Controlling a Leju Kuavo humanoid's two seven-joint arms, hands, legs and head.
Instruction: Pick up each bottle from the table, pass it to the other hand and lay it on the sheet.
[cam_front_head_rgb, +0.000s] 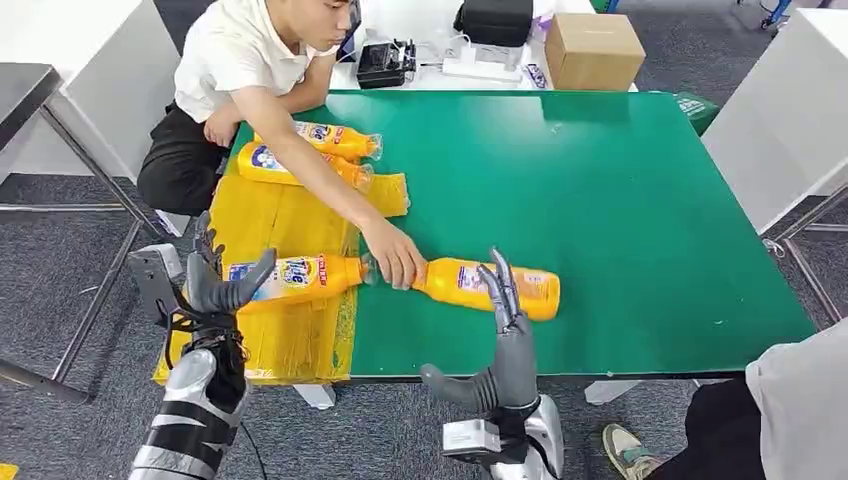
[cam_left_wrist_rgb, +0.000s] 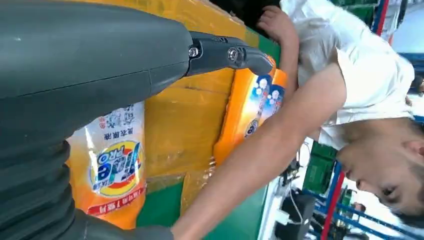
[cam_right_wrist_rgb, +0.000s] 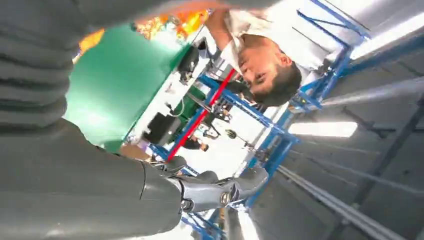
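Bottle (cam_front_head_rgb: 490, 284) lies crosswise just beyond the right hand (cam_front_head_rgb: 505, 330), whose fingers stand open, empty; left hand (cam_front_head_rgb: 222, 290) open too.

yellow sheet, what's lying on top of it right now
Three orange bottles lie on the yellow sheet: two at its far end, one near the left hand. The person's arm covers part of the second.

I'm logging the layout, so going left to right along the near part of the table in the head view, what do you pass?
Left hand → bottle on the yellow sheet → person's hand → bottle on the green mat → right hand.
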